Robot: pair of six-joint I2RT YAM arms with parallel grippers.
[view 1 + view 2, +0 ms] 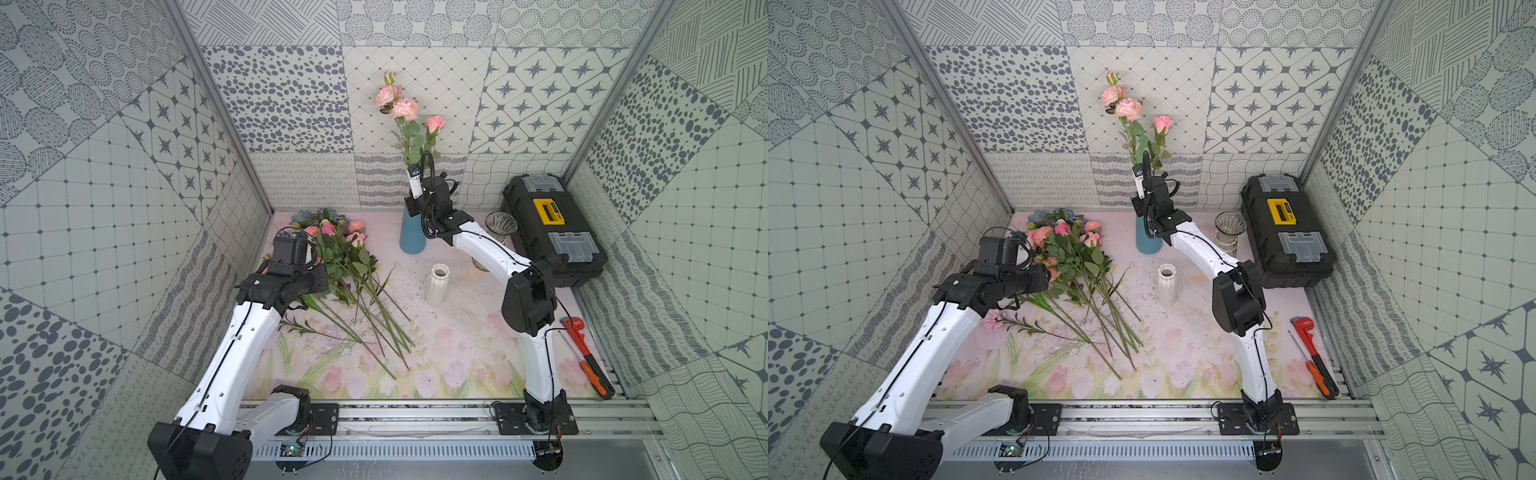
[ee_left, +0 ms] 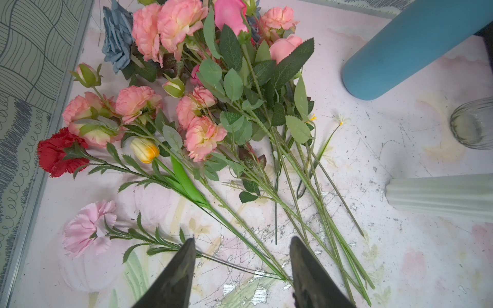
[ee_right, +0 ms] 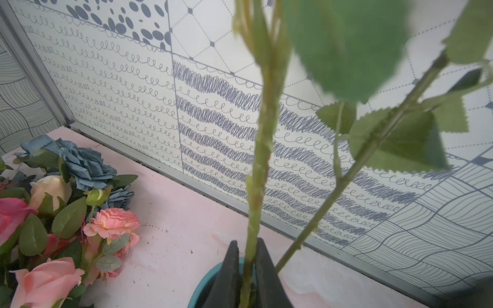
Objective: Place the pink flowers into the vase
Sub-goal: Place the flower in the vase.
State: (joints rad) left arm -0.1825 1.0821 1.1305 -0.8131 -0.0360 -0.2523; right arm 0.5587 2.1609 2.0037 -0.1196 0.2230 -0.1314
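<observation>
A tall blue vase [image 1: 412, 237] [image 1: 1148, 241] stands at the back of the table. Two pink flowers [image 1: 405, 108] [image 1: 1128, 109] stand upright in it. My right gripper [image 3: 247, 241] hangs just over the vase mouth. Its jaws are slightly parted around one flower's green stem [image 3: 260, 160], with a thin gap beside the stem. More pink flowers [image 1: 332, 241] [image 2: 181, 24] lie in a heap on the left of the table. My left gripper [image 2: 242, 238] hovers open over their stems, with nothing between its fingers.
The heap also holds blue-grey flowers [image 2: 117, 40], a red carnation [image 2: 57, 152], a yellow bud [image 2: 144, 149] and a pale pink carnation [image 2: 85, 229]. A white ribbed vase [image 1: 436, 284], a glass vase [image 1: 500, 226], a black toolbox [image 1: 552, 232] and a red wrench [image 1: 575, 328] are right of centre.
</observation>
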